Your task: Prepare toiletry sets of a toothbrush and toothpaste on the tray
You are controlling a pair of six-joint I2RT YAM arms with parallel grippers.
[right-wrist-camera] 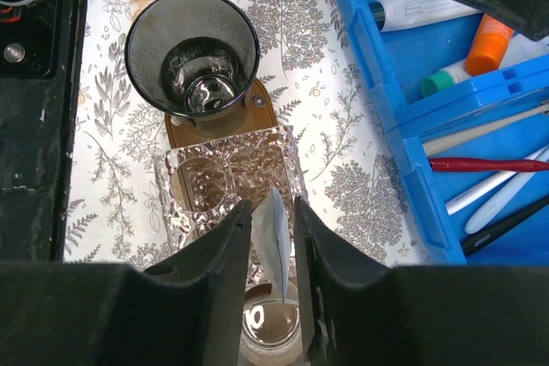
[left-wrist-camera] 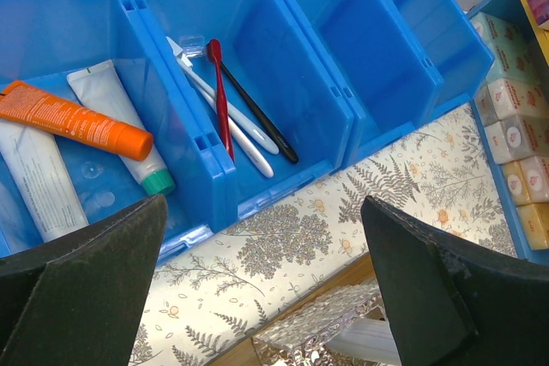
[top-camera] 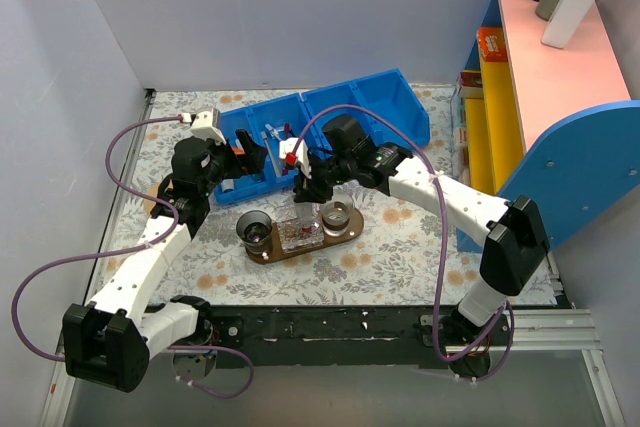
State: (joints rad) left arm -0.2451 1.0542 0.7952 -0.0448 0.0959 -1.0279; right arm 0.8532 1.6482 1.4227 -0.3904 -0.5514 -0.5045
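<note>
My right gripper [top-camera: 305,190] is opening around the toothpaste [right-wrist-camera: 275,244], a white tube standing on end between its fingers, its red cap end [top-camera: 291,158] sticking up. It hangs over the clear glass holder [right-wrist-camera: 225,179] on the dark wooden tray [top-camera: 268,253]. The tray also shows in the right wrist view [right-wrist-camera: 182,133]. White toothbrushes [left-wrist-camera: 225,111] lie in the middle blue bin [left-wrist-camera: 300,100] beside a red one [left-wrist-camera: 219,83] and a dark one [left-wrist-camera: 268,124]. My left gripper [left-wrist-camera: 266,289] is open and empty, above the table between bins and tray.
A dark glass cup [top-camera: 255,227] and a second cup [top-camera: 338,215] stand on the tray's ends. The left bin holds an orange tube [left-wrist-camera: 77,117], a teal-capped tube [left-wrist-camera: 120,122] and a white tube [left-wrist-camera: 34,177]. The right bin [left-wrist-camera: 386,49] holds nothing. Soap boxes [left-wrist-camera: 515,135] lie at right.
</note>
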